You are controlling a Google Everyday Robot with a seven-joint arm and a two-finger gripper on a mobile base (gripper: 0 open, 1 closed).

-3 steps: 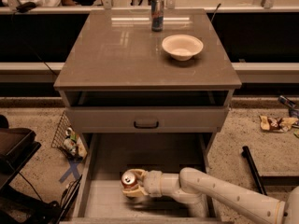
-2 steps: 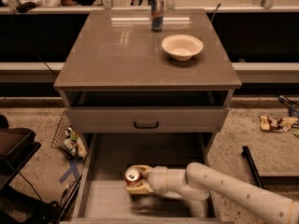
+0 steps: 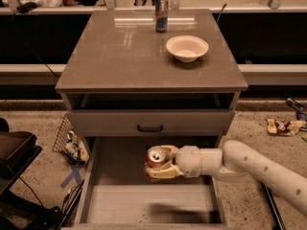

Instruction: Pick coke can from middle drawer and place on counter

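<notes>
— Where's the gripper (image 3: 154, 163)?

— Over the open drawer (image 3: 144, 206), towards its back, just below the closed drawer front (image 3: 149, 122). The white arm (image 3: 259, 166) reaches in from the right.

— And its fingers (image 3: 160, 174)?

— Clamped around the coke can (image 3: 155, 155), one on each side. The can is tipped a little, with its silver top facing up.

— Is it sitting on the drawer floor?

— It looks to be held above it. There's a dark shadow on the pale floor, nearer the drawer's front edge and well apart from the can.

— What's on the counter (image 3: 115, 56)?

— A white bowl (image 3: 187, 48) right of the middle, and a blue can (image 3: 161, 14) standing upright behind it near the back edge. The coke can isn't up there; it's down at drawer level in the gripper.
</notes>
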